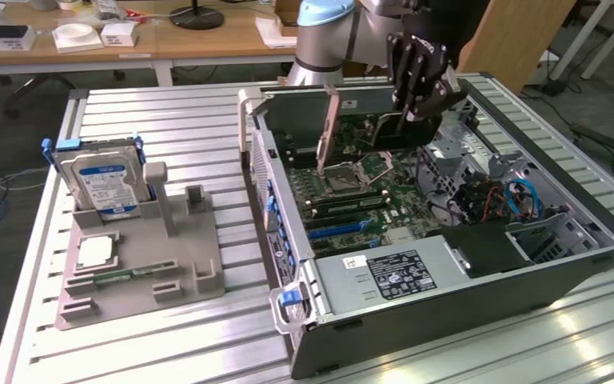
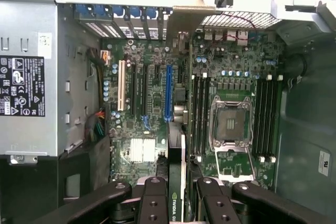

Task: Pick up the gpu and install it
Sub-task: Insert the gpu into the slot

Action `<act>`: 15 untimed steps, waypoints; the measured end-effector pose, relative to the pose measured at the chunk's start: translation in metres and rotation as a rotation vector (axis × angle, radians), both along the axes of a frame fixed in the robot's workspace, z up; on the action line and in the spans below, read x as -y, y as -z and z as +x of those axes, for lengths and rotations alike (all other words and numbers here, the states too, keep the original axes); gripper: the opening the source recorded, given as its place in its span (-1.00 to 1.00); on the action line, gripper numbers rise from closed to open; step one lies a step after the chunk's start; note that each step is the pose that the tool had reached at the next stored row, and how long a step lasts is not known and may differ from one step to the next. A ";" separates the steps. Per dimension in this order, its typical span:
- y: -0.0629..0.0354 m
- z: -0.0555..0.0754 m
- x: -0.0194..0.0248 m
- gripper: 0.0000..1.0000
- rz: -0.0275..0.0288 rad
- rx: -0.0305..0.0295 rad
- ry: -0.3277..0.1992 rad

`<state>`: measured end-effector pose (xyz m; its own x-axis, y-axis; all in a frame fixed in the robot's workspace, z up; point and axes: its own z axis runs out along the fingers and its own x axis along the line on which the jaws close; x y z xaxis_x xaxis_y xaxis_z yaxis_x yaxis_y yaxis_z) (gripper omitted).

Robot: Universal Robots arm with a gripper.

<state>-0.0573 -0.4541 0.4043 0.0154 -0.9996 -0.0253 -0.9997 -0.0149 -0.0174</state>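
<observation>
My gripper (image 1: 427,94) is shut on the gpu (image 1: 366,136), a thin black card with a silver bracket at one end. It holds the card on edge over the open computer case (image 1: 563,264). In the wrist view the gpu (image 2: 177,182) runs edge-on between my two black fingers (image 2: 155,203), and its NVIDIA label is readable. The card hangs above the motherboard (image 2: 136,129), almost in line with the long blue slot (image 2: 168,93) and slightly to one side of it. I cannot tell how far the card stands above the slot.
Inside the case are the bare CPU socket (image 2: 230,124), black memory slots (image 2: 198,114) and the grey power supply (image 1: 392,272). On the exterior view's left, a grey fixture (image 1: 205,276) holds a silver hard drive (image 1: 102,184), a CPU chip (image 1: 93,252) and a memory stick (image 1: 125,276).
</observation>
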 end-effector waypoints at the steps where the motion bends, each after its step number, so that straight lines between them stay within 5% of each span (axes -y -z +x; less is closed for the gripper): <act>1: 0.0012 0.000 0.0000 -0.48 0.0006 -0.0002 0.000; 15: 0.0190 0.000 0.0000 -0.48 0.0019 0.0004 0.000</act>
